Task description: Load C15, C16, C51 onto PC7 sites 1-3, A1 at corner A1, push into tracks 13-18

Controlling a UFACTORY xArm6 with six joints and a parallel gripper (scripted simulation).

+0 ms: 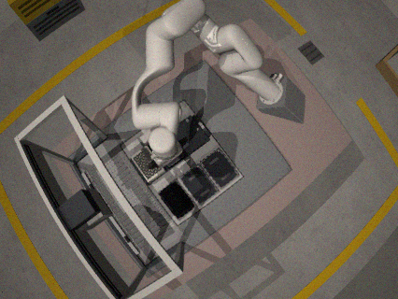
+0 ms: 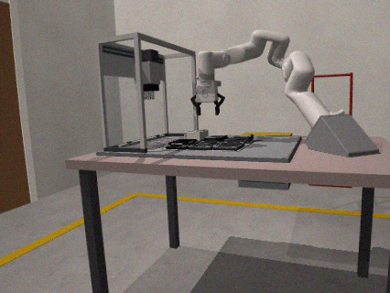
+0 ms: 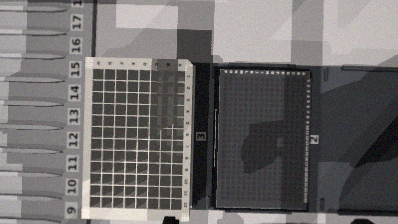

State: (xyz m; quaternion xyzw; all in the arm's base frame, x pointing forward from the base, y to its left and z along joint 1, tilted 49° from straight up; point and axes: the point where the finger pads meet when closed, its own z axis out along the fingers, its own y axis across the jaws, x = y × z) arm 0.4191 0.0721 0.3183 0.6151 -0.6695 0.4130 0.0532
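Observation:
My gripper (image 2: 207,107) is open and empty, well above the table. It hangs over the plate carrier PC7 (image 3: 200,165), which lies crosswise on the apron. A white deep-well block (image 3: 137,134) sits on the carrier's site marked 3, beside the track numbers; it also shows in the top view (image 1: 149,164), partly under my wrist. A dark 384-well plate (image 3: 262,137) sits on the site marked 2. The carrier area to its right (image 3: 355,130) is dark and shadowed and shows no well pattern. Only my fingertips peek in at the bottom edge of the wrist view.
Track numbers 9 to 17 (image 3: 74,125) run along the apron edge beside the rails (image 1: 126,187). The instrument's frame (image 1: 93,196) stands over the rails with a pipetting head (image 2: 151,75). Three dark nests (image 1: 198,184) stand in a row beside the carrier.

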